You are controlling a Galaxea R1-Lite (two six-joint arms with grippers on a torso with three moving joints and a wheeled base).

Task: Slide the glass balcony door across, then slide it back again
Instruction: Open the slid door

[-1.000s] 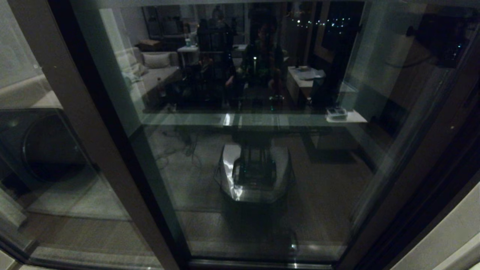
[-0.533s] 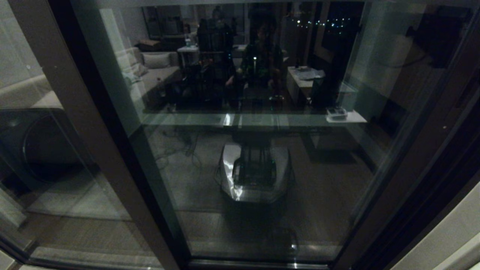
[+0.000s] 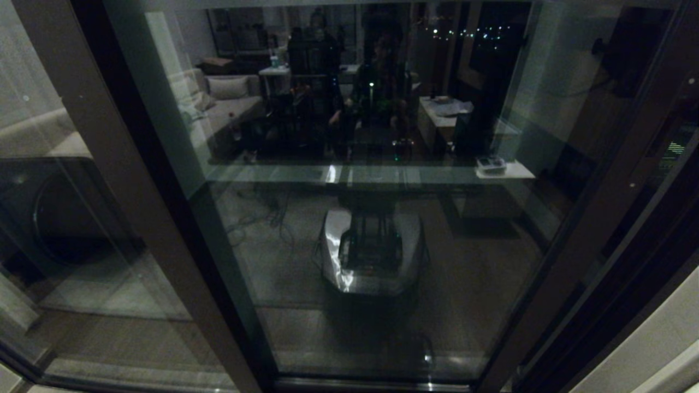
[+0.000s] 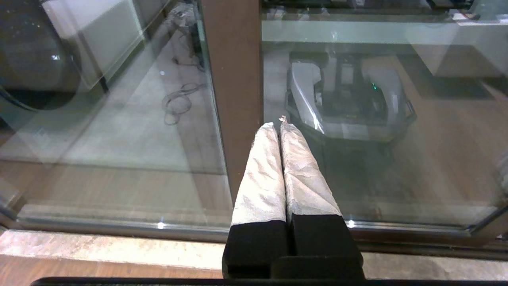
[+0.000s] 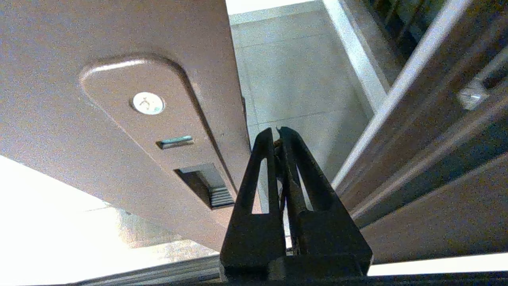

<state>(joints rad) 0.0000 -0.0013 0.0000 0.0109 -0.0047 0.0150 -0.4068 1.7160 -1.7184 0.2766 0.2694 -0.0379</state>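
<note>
The glass balcony door (image 3: 480,305) fills the head view; its dark brown right stile (image 3: 595,229) slants up to the top right. The right wrist view shows that stile (image 5: 119,59) up close, with a screw (image 5: 148,103) and the recessed handle slot (image 5: 206,186). My right gripper (image 5: 276,133) is shut on nothing and lies along the stile's free edge, in the gap between stile and door jamb (image 5: 436,139). My left gripper (image 4: 277,126) is shut, tape-wrapped, low before the fixed pane's plain brown post (image 4: 232,79). Neither gripper shows in the head view.
The wide brown post (image 3: 125,180) of the fixed pane stands left, with a dark round appliance (image 3: 65,218) behind its glass. Grey balcony tiles (image 5: 297,79) show through the gap. The glass reflects my base (image 3: 374,256). A pale sill (image 4: 119,250) runs below.
The door's right stile has slid to the left, and a gap has opened between it and the jamb at the right edge.
</note>
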